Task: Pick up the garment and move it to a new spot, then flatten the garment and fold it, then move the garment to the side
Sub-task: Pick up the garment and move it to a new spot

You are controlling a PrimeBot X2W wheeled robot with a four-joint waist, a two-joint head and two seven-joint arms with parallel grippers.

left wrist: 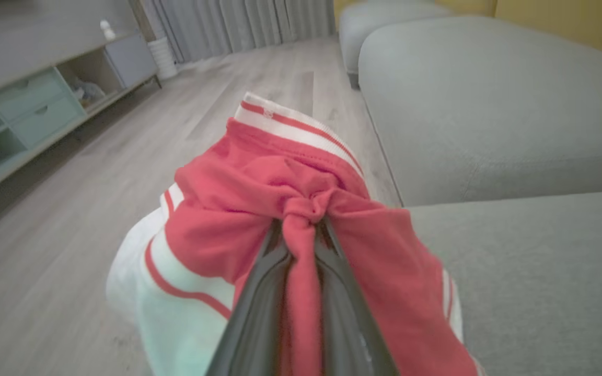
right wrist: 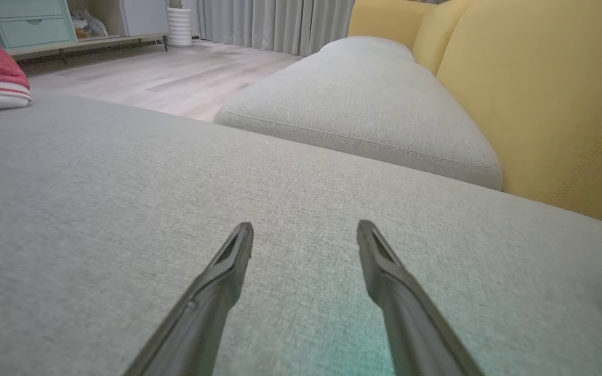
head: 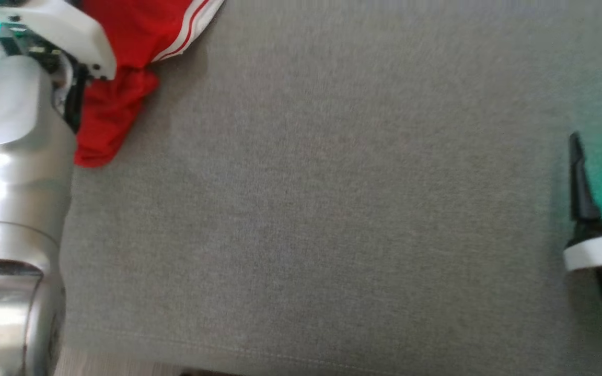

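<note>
1. Head view: the red garment (head: 123, 62) with white stripes lies bunched at 11 o'clock on the grey cushion (head: 332, 209). The silver left arm (head: 13, 156) comes up the 9 o'clock edge to meet it, and its fingers are hidden behind the wrist housing. The right gripper (head: 601, 136) sits at 3 o'clock, above the cushion and well apart from the garment, with its two dark fingers spread and nothing between them.
2. Left wrist view: the left gripper (left wrist: 301, 227) is clenched on a knot of the garment's red cloth at the centre, and the rest of the garment billows around the fingers. The wooden floor (left wrist: 71, 209) and a cabinet (left wrist: 29, 104) lie toward 10 o'clock, and curtains (left wrist: 259, 21) hang at 12.
3. Right wrist view: the right gripper's fingers are released, wide apart and empty, just over the cushion. The garment shows at 10 o'clock, and a yellow backrest (right wrist: 552, 104) is at 2 o'clock.
</note>
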